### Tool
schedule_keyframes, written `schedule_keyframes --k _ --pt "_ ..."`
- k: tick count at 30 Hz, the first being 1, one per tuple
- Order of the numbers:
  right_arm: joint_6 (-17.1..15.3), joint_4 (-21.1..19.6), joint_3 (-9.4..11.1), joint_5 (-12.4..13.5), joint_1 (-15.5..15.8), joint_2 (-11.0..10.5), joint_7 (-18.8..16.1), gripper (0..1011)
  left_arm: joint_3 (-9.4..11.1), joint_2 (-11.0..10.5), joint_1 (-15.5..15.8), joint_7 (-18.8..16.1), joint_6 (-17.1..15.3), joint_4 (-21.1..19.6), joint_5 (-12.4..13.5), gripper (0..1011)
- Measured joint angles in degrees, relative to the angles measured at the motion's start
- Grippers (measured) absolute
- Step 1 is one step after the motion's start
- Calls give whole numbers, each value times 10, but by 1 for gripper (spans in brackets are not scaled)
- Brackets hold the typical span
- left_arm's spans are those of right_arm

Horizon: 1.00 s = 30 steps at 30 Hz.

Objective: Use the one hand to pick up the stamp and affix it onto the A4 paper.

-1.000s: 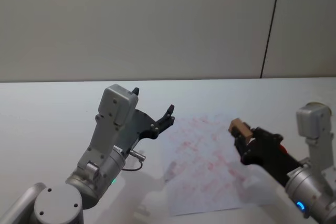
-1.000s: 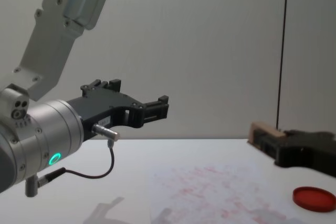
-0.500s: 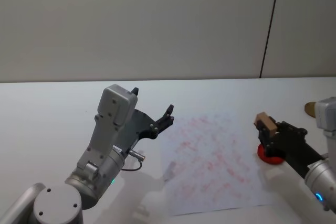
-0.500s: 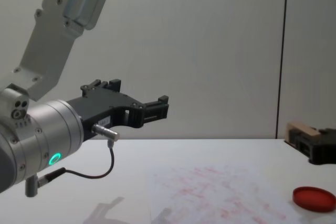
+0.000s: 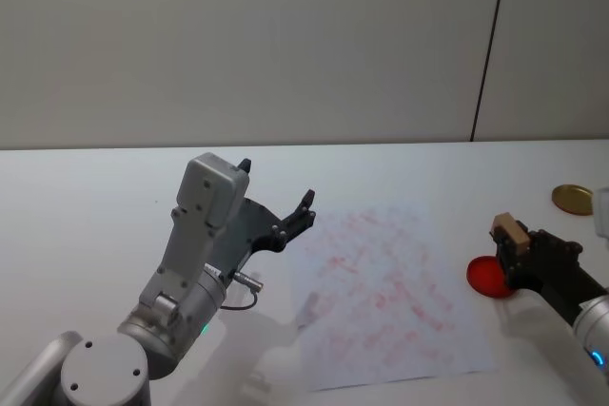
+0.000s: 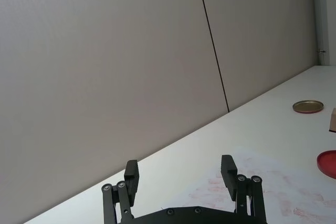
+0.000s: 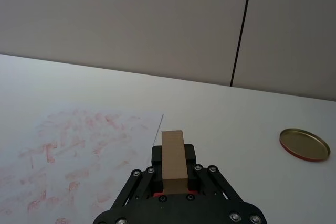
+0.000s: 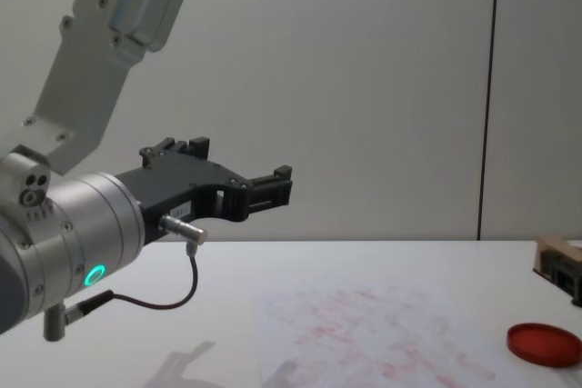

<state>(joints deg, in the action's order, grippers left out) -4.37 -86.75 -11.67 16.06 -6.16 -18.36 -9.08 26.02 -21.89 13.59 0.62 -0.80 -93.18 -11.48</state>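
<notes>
The tan wooden stamp (image 5: 508, 230) sits upright in my right gripper (image 5: 514, 246), which is shut on it and hovers right of the A4 paper (image 5: 381, 292), just over the red ink pad (image 5: 486, 278). The right wrist view shows the stamp (image 7: 172, 160) clamped between the black jaws, with the red-marked A4 paper (image 7: 79, 150) off to one side. At the chest view's right edge the stamp (image 8: 555, 246) hangs above the ink pad (image 8: 544, 344). My left gripper (image 5: 278, 208) stands open and raised left of the paper, nothing in it.
A gold round lid (image 5: 572, 199) lies at the table's far right, beyond the ink pad. The white table (image 5: 86, 206) stretches left of the paper. A grey wall rises behind the table.
My right gripper has carried the stamp rightward, from over the paper's right part to over the red ink pad. The left arm has not moved.
</notes>
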Motion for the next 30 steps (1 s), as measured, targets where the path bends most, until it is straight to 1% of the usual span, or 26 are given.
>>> schedule_keyframes --k 7,15,30 --pt "2 20 2 6 -8 2 -6 220 0 0 0 0 0 0 0 993" --pt "2 36 0 6 -15 8 -12 220 0 0 0 0 0 0 0 993" --pt "-4 67 -5 -3 -26 17 -14 220 0 0 0 0 0 0 0 993"
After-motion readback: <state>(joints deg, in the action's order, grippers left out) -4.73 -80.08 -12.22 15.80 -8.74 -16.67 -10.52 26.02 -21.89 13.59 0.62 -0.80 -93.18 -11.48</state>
